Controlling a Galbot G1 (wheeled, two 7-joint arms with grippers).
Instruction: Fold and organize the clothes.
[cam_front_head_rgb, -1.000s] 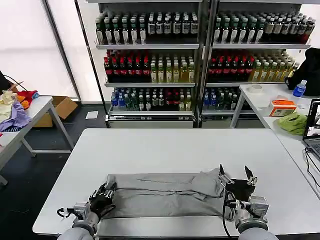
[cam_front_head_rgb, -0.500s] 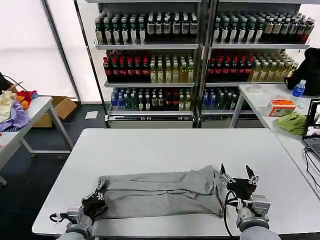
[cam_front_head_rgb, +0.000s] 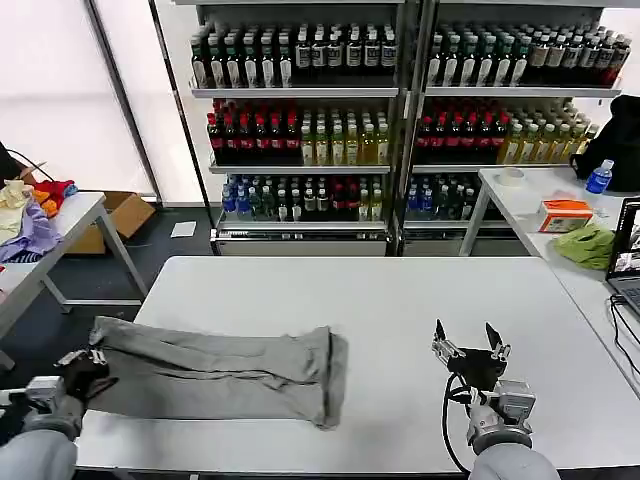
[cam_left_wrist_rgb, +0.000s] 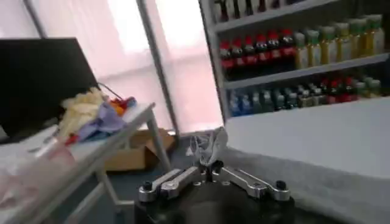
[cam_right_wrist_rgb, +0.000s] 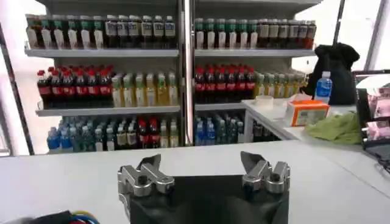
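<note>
— White counter (cam_front_head_rgb: 400, 300) first: what lies on it?

— Grey T-shirt (cam_front_head_rgb: 215, 372), folded lengthwise into a long band. It lies along the near edge, toward the near left corner, and its left end hangs out past the counter's left edge. The other end stops around the middle of the near edge, where the cloth is doubled over into a thick lip.

— Who has hold of it?

— The left hand (cam_front_head_rgb: 78, 362), out beyond the left edge of the counter. Its fingers are pressed together on a bunch of the grey cloth; the left wrist view shows the fabric gathered up between the tips.

— And the right hand (cam_front_head_rgb: 470, 352)?

— Spread wide, holding nothing, above the bare counter near the near right corner, well apart from the shirt.

— How far along would you say the folding is?

— I judge about halfway. The lengthwise folds look done. What seems left is to bring the band wholly onto the counter, fold it across into a compact stack, smooth the wrinkles and set it tidy.
</note>
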